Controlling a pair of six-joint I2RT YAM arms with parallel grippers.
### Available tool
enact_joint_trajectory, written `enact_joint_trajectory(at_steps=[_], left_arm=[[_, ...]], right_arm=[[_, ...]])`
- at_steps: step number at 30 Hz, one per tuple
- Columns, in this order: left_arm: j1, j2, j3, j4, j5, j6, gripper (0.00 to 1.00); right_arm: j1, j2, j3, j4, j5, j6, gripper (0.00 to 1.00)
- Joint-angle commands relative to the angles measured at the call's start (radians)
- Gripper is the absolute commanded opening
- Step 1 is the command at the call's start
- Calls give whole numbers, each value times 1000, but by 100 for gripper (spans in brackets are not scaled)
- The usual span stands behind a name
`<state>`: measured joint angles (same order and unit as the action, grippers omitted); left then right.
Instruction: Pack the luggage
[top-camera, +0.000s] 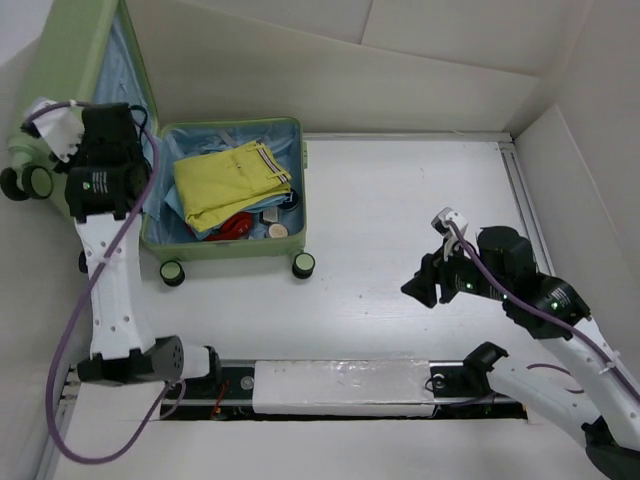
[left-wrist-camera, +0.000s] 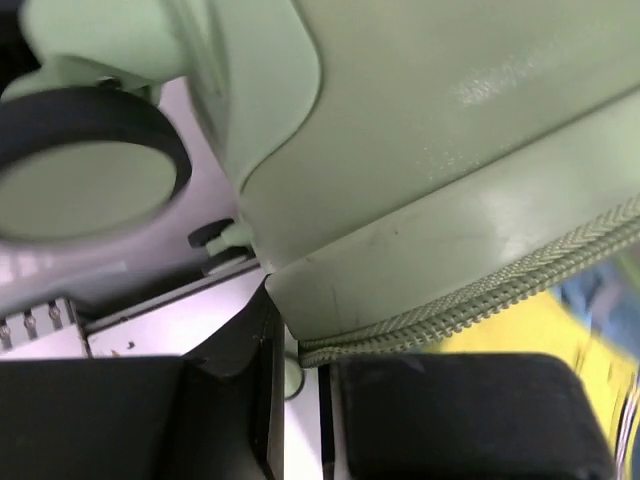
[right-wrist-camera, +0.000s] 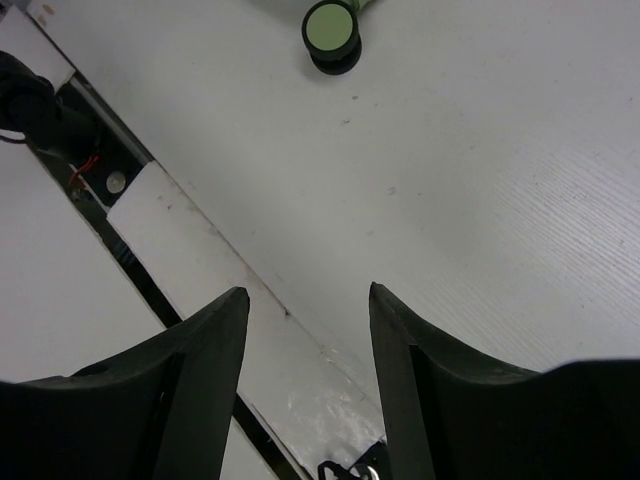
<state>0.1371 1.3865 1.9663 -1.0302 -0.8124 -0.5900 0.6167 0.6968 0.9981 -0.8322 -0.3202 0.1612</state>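
Note:
The luggage (top-camera: 225, 250) is a pale green suitcase lying open at the back left, its lid (top-camera: 80, 50) raised against the left wall with blue lining showing. Yellow folded clothing (top-camera: 225, 180), a red item (top-camera: 235, 225) and small round things lie in the base. My left gripper (top-camera: 130, 120) is at the lid's front edge; in the left wrist view its jaws (left-wrist-camera: 298, 370) stand close together around the lid's zipper rim (left-wrist-camera: 450, 310). My right gripper (top-camera: 425, 285) is open and empty above the bare table, also in the right wrist view (right-wrist-camera: 308, 295).
Caster wheels (top-camera: 304, 265) stick out at the suitcase's front edge; one shows in the right wrist view (right-wrist-camera: 331, 30) and several in the left wrist view (left-wrist-camera: 90, 175). White walls enclose the table. A slot with cables (top-camera: 230, 385) runs along the near edge.

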Motion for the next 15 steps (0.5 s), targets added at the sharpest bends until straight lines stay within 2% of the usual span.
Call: enact_joint_trajectory(at_steps=[1,2,3,5,6,9,10,14,15], left_arm=[[-134,-145,-147,209,255,-12,0],[-152,-199,-179,234,307,4,0],[-152,-223,-216,269,453,31,0],[-152,-282,-299,353,586,128,0],[-152,-297,-320,376,702,157,0],[-152,-294,-357,392,847,222,0],[-152,-285,-368,381,939,231,0],[-152,-271,-441,435,1145,242,0],[-152,-271,-455,435,1185,242,3]], right_arm=[[8,23,2,77,12,11,58],[8,35,2,77,12,11,58],[8,35,2,87,12,11,58],[8,64,2,96,3,23,58],[8,73,2,107,3,35,58],[8,108,2,136,-10,46,58],[8,118,2,136,-22,55,58],[8,168,22,159,-33,73,58],[8,168,22,159,-33,74,58]])
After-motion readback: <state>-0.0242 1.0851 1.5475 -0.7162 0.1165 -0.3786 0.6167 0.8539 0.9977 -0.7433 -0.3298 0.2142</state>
